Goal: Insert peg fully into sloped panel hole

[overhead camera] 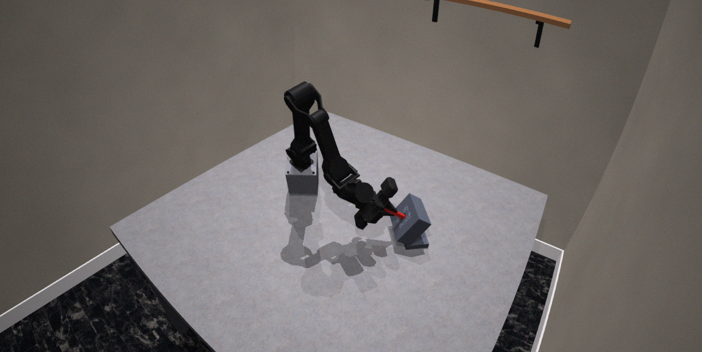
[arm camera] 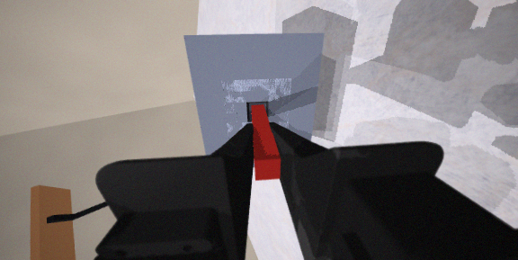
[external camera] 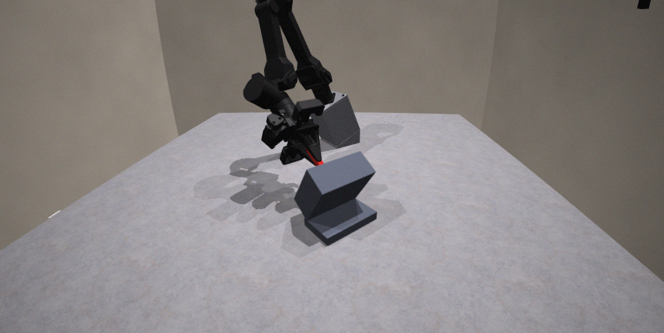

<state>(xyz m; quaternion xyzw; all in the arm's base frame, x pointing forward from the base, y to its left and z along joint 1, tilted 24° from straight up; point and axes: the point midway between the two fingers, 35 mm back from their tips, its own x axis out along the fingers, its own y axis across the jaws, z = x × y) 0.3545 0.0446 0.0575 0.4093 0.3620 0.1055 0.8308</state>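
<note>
One gripper [arm camera: 263, 137], nearly closed, clamps one red peg [arm camera: 264, 141]; peg tip sits in the single hole [arm camera: 257, 104] of one sloped panel [arm camera: 252, 63].

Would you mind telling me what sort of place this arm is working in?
Probably a bare test room: a single arm on a grey table, plain beige walls, one wooden wall shelf, and dark tiled floor.

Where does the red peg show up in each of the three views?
Top: the red square-section peg lies right of centre, between the black gripper and the grey sloped panel block.
Exterior: only a red sliver shows, just above the block's upper left edge.
Wrist: centre frame, between the fingers, its tip at the dark square hole.
Shared landmark: the block.
</note>
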